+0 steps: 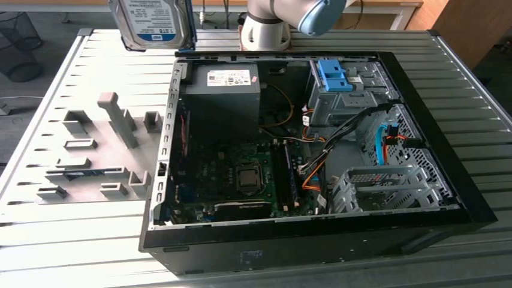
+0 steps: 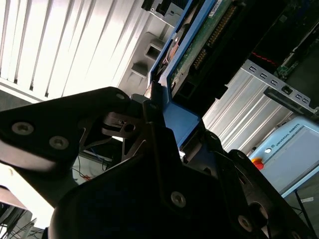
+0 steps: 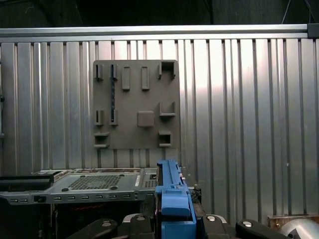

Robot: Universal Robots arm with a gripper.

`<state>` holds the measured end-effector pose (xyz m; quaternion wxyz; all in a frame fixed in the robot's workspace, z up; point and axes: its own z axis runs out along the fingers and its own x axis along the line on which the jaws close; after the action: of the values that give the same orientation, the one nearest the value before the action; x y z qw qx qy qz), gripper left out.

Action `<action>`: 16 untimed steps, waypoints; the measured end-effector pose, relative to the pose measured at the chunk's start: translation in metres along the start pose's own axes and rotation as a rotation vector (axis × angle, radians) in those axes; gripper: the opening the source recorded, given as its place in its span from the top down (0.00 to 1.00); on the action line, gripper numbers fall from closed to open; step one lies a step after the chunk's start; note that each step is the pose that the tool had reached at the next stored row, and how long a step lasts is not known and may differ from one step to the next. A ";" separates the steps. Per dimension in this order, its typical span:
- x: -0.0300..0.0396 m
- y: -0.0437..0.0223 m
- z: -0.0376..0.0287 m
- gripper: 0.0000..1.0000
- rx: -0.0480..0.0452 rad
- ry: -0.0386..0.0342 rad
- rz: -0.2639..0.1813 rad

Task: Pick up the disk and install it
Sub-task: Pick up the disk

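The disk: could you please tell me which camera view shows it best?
The exterior view: the disk faces it with silver top and white-and-blue label. The second wrist view shows its blue carrier frame and green board; the first wrist view, that frame edge-on.

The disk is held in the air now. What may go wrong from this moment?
1. The gripper holds the disk by its blue carrier frame, so it may slip or tilt.
2. Loose cables cross the open computer case beside the drive cage; the disk might snag them.
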<state>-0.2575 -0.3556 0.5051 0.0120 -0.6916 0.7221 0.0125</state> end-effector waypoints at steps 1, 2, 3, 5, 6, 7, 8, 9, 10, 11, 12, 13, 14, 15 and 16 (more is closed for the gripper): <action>0.0000 -0.0010 0.0000 0.63 0.0001 0.0000 0.000; -0.0001 -0.0020 0.0000 0.63 0.0001 0.0000 0.000; -0.0001 -0.0029 0.0000 0.63 0.0000 0.0000 0.000; -0.0002 -0.0044 0.0000 0.63 0.0000 0.0000 0.000; -0.0002 -0.0044 0.0000 0.63 0.0000 0.0000 0.000; -0.0002 -0.0044 0.0000 0.63 0.0001 0.0000 0.000; -0.0002 -0.0044 0.0000 0.63 0.0001 0.0000 0.000; -0.0002 -0.0045 0.0000 0.63 0.0001 -0.0001 0.000; -0.0002 -0.0045 0.0000 0.63 0.0001 -0.0001 0.000; -0.0002 -0.0045 0.0000 0.63 0.0000 0.0000 0.000; -0.0002 -0.0045 0.0000 0.63 0.0001 0.0000 0.000; -0.0002 -0.0045 0.0000 0.63 0.0000 0.0000 0.000; -0.0002 -0.0046 0.0000 0.63 0.0000 0.0000 0.000; -0.0002 -0.0046 0.0000 0.63 0.0001 -0.0001 0.000; 0.0001 -0.0047 0.0000 0.63 0.0000 -0.0001 0.000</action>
<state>-0.2529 -0.3559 0.5051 0.0120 -0.6916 0.7221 0.0125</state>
